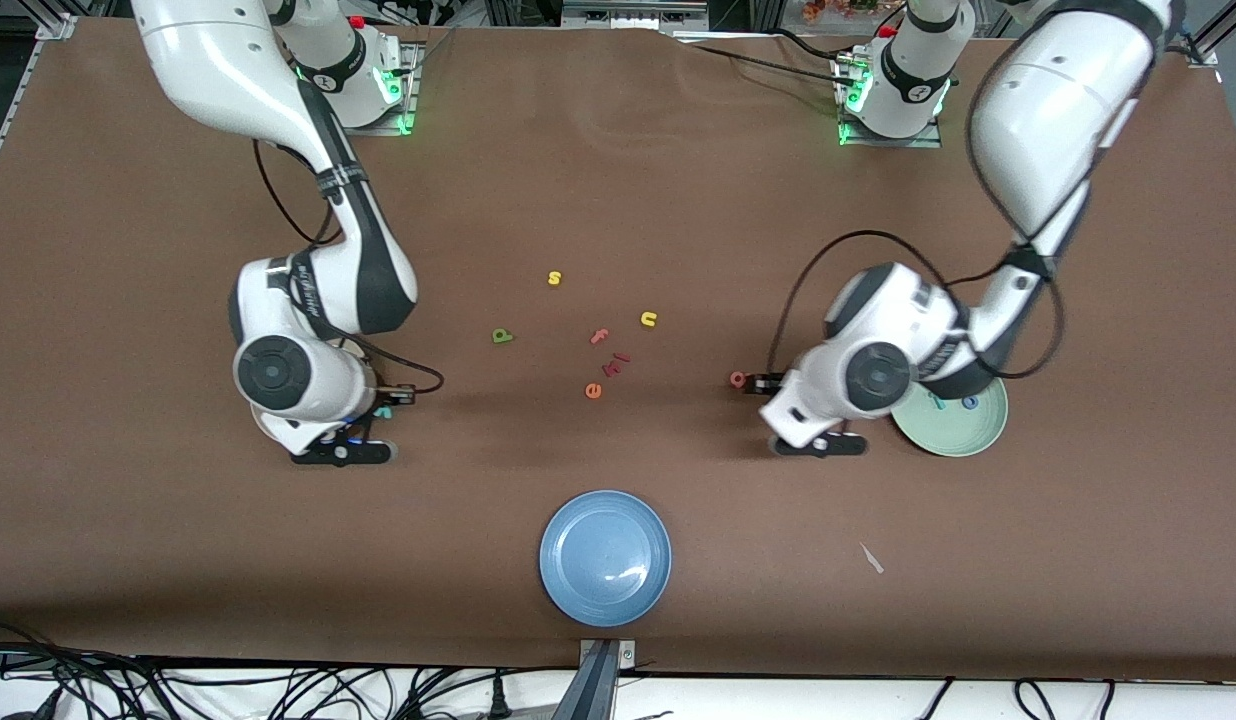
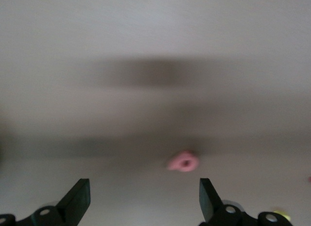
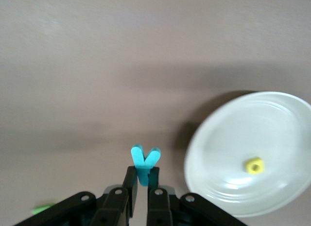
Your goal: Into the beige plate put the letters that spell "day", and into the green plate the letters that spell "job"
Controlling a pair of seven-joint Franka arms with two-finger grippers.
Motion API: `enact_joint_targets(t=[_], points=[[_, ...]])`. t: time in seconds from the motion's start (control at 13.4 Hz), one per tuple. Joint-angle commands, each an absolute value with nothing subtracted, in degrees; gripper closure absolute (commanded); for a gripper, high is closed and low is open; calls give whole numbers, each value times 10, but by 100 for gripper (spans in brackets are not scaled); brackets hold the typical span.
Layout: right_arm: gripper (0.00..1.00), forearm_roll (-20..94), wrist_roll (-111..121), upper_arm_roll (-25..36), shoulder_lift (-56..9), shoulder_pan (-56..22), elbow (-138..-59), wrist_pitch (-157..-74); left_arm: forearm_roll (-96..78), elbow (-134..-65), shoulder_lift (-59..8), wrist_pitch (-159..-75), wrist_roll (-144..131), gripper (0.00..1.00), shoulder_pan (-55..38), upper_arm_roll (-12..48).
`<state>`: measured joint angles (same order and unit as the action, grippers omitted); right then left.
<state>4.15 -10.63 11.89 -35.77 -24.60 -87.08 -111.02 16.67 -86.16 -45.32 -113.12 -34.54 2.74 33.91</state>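
My right gripper (image 3: 142, 180) is shut on the stem of the teal "y" (image 3: 145, 160), held just beside the beige plate (image 3: 228, 138). A yellow letter (image 3: 254, 165) lies in that plate. In the front view the right arm's hand hides the plate. My left gripper (image 2: 143, 202) is open and low over the table, and the salmon looped letter (image 2: 183, 161) lies on the brown surface just past its fingertips. The green plate (image 1: 963, 435) sits partly under the left arm and holds the teal "j" (image 1: 938, 402) and the blue "o" (image 1: 969, 403). A green looped letter (image 1: 502, 336) lies mid-table.
Loose letters lie mid-table: yellow "s" (image 1: 554, 278), yellow "u" (image 1: 649, 319), salmon "f" (image 1: 599, 337), a small red piece (image 1: 618, 360), orange "e" (image 1: 593, 391). A blue plate (image 1: 605, 557) sits near the front edge. A pale scrap (image 1: 871, 558) lies nearer the camera than the green plate.
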Motion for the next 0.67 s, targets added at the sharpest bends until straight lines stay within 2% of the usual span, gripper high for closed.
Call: enact_joint_targets(t=[0.0, 0.22, 0.6], points=[[100, 46, -35, 156, -294, -246, -961, -1120, 167, -924, -449, -1202, -359, 3, 25, 331], [100, 78, 48, 199, -278, -244, -1003, -1133, 200, -942, -451, -1212, -360, 6, 13, 331], [100, 104, 113, 216, -277, -243, -1107, -1263, 204, -947, -466, -1262, -372, 10, -1, 326]])
